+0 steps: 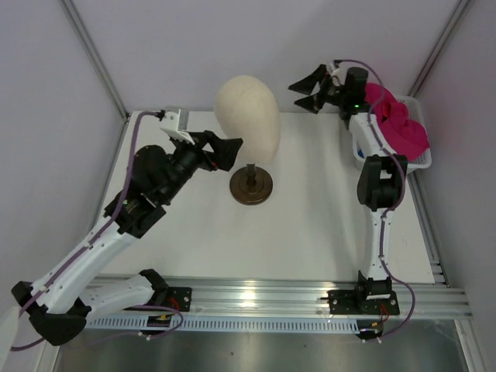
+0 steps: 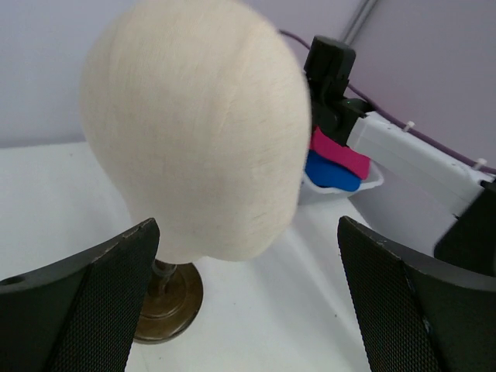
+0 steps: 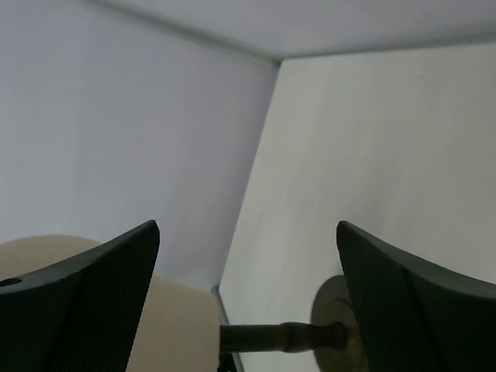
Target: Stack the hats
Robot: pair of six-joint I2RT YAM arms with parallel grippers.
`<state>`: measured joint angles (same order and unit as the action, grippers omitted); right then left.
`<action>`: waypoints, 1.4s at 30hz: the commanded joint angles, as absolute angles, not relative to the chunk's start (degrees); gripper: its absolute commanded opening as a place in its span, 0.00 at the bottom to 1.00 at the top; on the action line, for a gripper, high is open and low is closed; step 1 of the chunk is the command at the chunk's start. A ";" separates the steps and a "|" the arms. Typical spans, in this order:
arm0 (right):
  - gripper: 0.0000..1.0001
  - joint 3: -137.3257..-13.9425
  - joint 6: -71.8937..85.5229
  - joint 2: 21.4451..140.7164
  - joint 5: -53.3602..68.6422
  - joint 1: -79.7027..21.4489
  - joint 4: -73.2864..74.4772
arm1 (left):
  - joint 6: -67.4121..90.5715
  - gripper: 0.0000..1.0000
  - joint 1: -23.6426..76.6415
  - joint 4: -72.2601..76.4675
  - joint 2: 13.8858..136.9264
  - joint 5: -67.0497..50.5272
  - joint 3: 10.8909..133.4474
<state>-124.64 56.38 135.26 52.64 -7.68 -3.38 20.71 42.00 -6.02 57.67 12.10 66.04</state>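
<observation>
**Figure.** Smooth white counter (image 1: 310, 225) bearing a cream, egg-shaped mannequin head (image 1: 248, 115) of fine woven texture on a dark, round-footed stand (image 1: 251, 187). The soft magenta-pink hat (image 1: 399, 125) lies crumpled over the royal blue hat (image 2: 329, 172) in a white basket (image 1: 417, 101) at the counter's far right corner. The left hand (image 1: 227, 153), wide and empty, faces the head. The right hand (image 1: 304, 93), wide and empty, hovers beside the basket. The matte black fingers carry mesh-textured pads (image 2: 101, 310).
</observation>
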 commanded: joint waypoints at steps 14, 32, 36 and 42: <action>1.00 -101.24 26.35 93.19 14.52 14.92 37.64 | 41.90 1.00 -5.07 -18.99 49.99 -31.50 59.60; 0.95 -54.32 66.53 62.06 -5.16 21.55 8.10 | 42.45 0.99 -9.32 -15.82 51.68 -31.65 52.56; 0.91 -54.14 70.04 64.23 -17.65 11.80 2.65 | 41.93 1.00 -9.40 -14.68 52.12 -30.06 50.01; 0.91 -55.28 76.89 70.39 -25.92 6.86 0.70 | 41.92 0.99 -9.40 -13.18 53.79 -29.71 49.13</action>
<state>-53.69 71.07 67.88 -15.97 8.27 4.27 42.00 -8.88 -16.34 53.56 -30.17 49.54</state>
